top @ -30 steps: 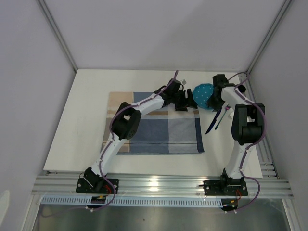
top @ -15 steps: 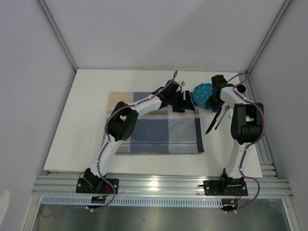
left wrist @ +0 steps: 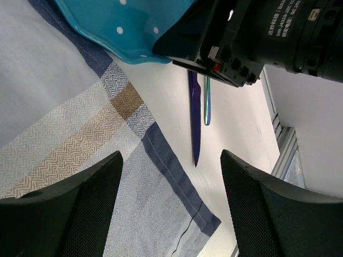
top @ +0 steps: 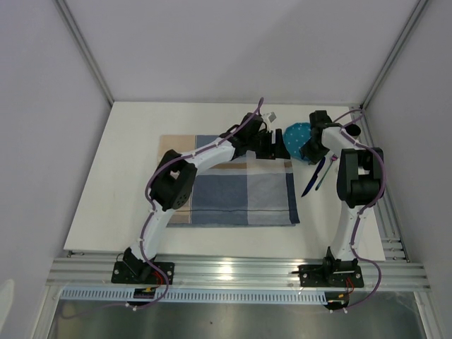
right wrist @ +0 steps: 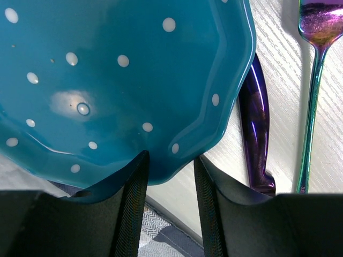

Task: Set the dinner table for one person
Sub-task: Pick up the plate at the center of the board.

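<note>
**Overhead view.** The dinner table (top: 127, 162) takes up the floor of the booth, with both arm bases at its near rail. A blue-and-beige checked placemat (top: 226, 191) lies flat at its centre. A teal polka-dot plate (top: 295, 135) sits at the mat's far right corner, partly over the mat's edge. The left gripper (top: 272, 147) is just beside the plate's left rim, and the right gripper (top: 308, 147) is over its right side. A dark knife (top: 311, 180) and a slim iridescent utensil (top: 323, 175) lie side by side on bare table, right of the mat.

**Left wrist view.** The left gripper (left wrist: 170, 155) has its fingers spread wide and released, with nothing between them. Below them are the placemat (left wrist: 69, 134) and white table (left wrist: 236, 150). The plate (left wrist: 123, 27) overlaps the mat's blue border. The right gripper (left wrist: 257, 37) is over the plate's edge. The knife (left wrist: 195, 123) and the utensil (left wrist: 207, 104) lie parallel, close together but not touching.

**Right wrist view.** The right gripper (right wrist: 170, 158) has its fingers partly apart, clasping nothing, and the plate's wavy rim shows in the gap. Contact with the plate (right wrist: 107, 80) cannot be confirmed. The knife's purple handle (right wrist: 256, 134) runs along the rim, its upper end hidden behind it. The utensil (right wrist: 313, 96) lies further right on the table (right wrist: 276, 32). Its head is cropped. A strip of placemat (right wrist: 166, 233) shows below the rim.
</note>
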